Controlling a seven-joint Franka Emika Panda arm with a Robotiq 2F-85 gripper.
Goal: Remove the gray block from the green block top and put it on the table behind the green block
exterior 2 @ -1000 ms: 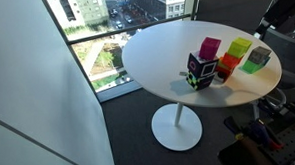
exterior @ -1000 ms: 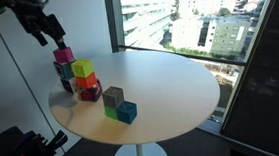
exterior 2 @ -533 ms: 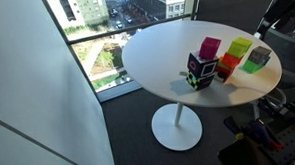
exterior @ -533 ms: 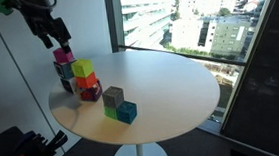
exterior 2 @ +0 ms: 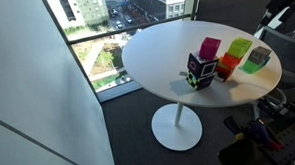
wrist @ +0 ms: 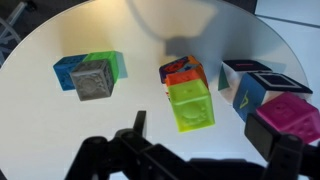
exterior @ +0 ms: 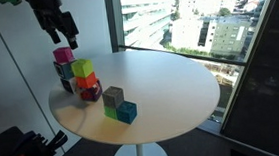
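Observation:
The gray block (exterior: 113,94) sits on top of the green block (exterior: 111,111) near the table's (exterior: 170,81) front edge, with a teal-blue cube (exterior: 128,113) touching them. In the wrist view the gray block (wrist: 92,80) covers most of the green block (wrist: 113,64). The pair also shows in an exterior view, gray block (exterior 2: 255,54) on green block (exterior 2: 253,67). My gripper (exterior: 69,37) hangs high above the table's far left side, well apart from the gray block. In the wrist view the gripper (wrist: 210,140) is open and empty.
A cluster of other cubes stands under my gripper: a lime cube (wrist: 190,106) joined to an orange one (wrist: 180,70), a pink cube (wrist: 290,120) and a dark patterned cube (wrist: 250,88). A window wall runs behind the table. The table's edge is close to the blocks.
My gripper has moved a little to the right and upward above the cube cluster. The blocks have not moved.

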